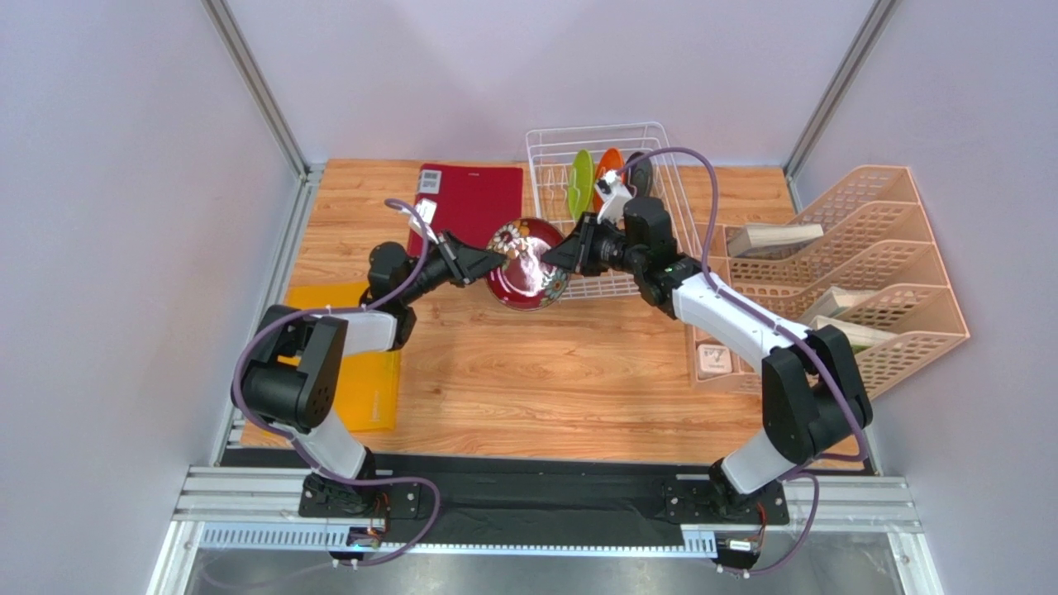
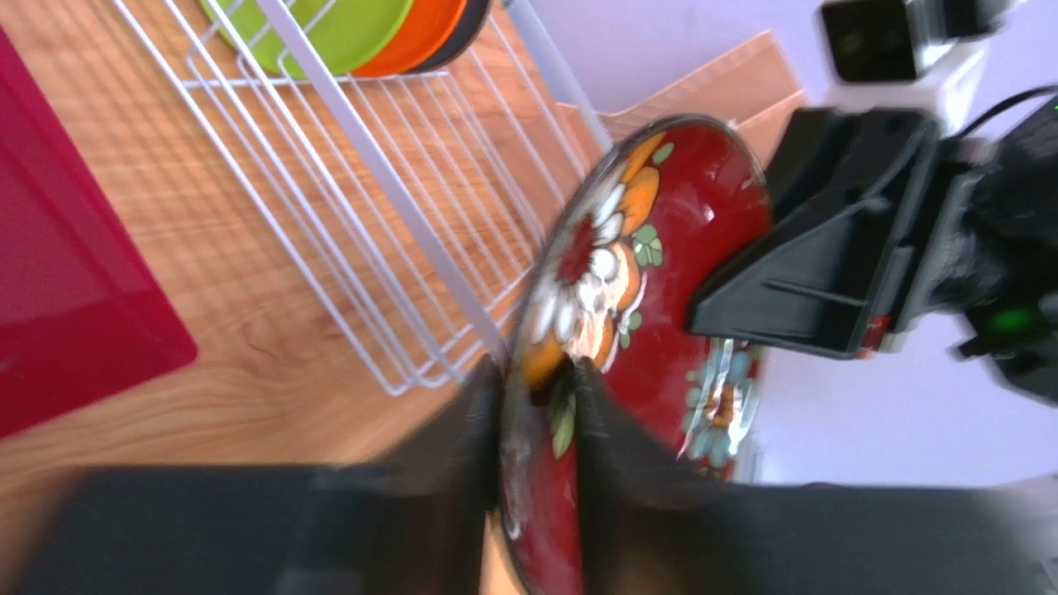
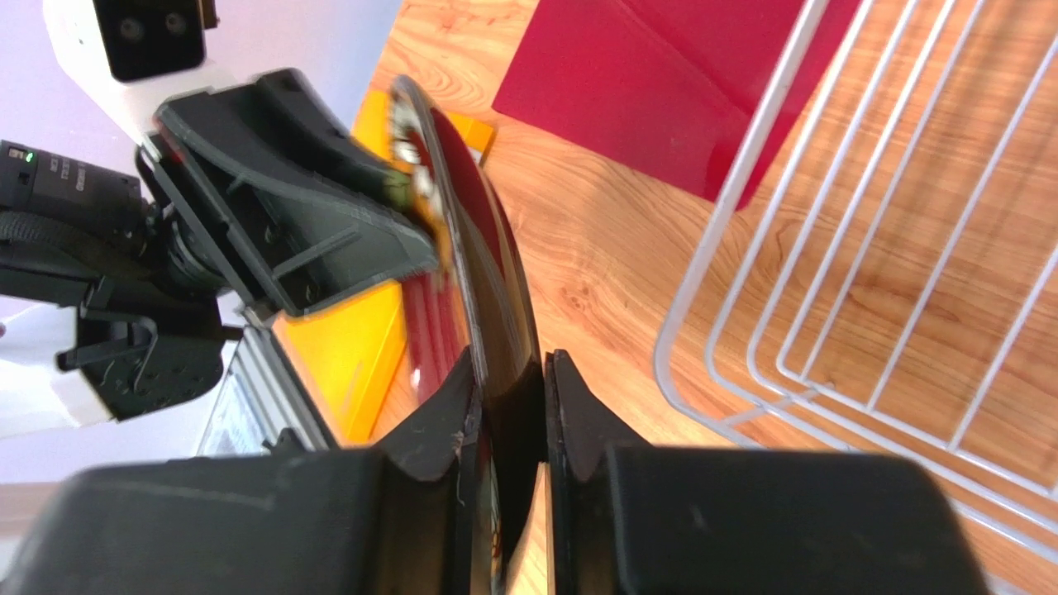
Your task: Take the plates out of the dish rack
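Apparently mid-handover at frame centre, just below the dish rack (image 2: 373,167), left fingers (image 2: 466,434) and right fingers (image 3: 578,415) both clamped the dark red plate (image 1: 528,267) by opposite rims; next, one presumably had to let go.

The left gripper (image 2: 534,387) is blurred, green plate (image 2: 329,25) cropped at top

We bend our left arm (image 1: 325,341) and right arm (image 1: 733,317) inward; left gripper (image 1: 488,264) and right gripper (image 1: 561,257) face each other, each pinching an opposite edge of the dark red plate (image 1: 525,268).
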